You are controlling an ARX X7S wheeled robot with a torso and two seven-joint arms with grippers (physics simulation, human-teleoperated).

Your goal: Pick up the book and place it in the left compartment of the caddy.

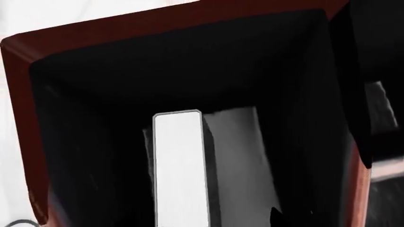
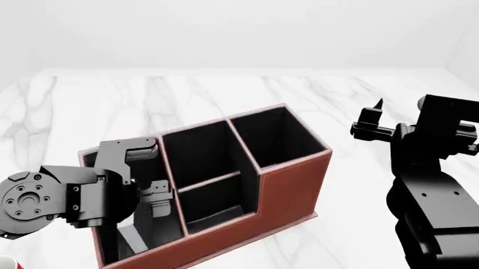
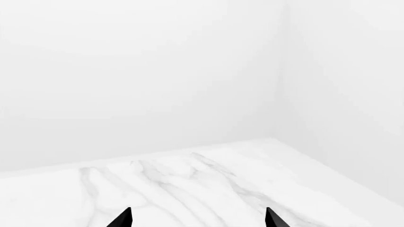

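Observation:
The reddish-brown caddy (image 2: pixel 288 190) stands on the white marble table. My left gripper (image 2: pixel 155 204) is down inside its left compartment (image 2: pixel 105 246). In the left wrist view the book (image 1: pixel 180 170) stands inside this black-lined bay (image 1: pixel 94 118), with its white page edge facing the camera and the compartment's floor showing grey beside it. One black fingertip (image 1: pixel 276 215) shows well apart from the book's side. The other fingertip is lost against the black lining. The jaws look spread wider than the book. My right gripper (image 2: pixel 372 120) is open and empty, raised to the right of the caddy (image 3: pixel 197 220).
The caddy's two small middle bays (image 2: pixel 202 168) and square end bay (image 2: pixel 281 137) lie right of my left arm. A red-and-white sliver (image 2: pixel 6 262) shows at the bottom left corner. White marble table top (image 2: pixel 359 224) surrounds the caddy.

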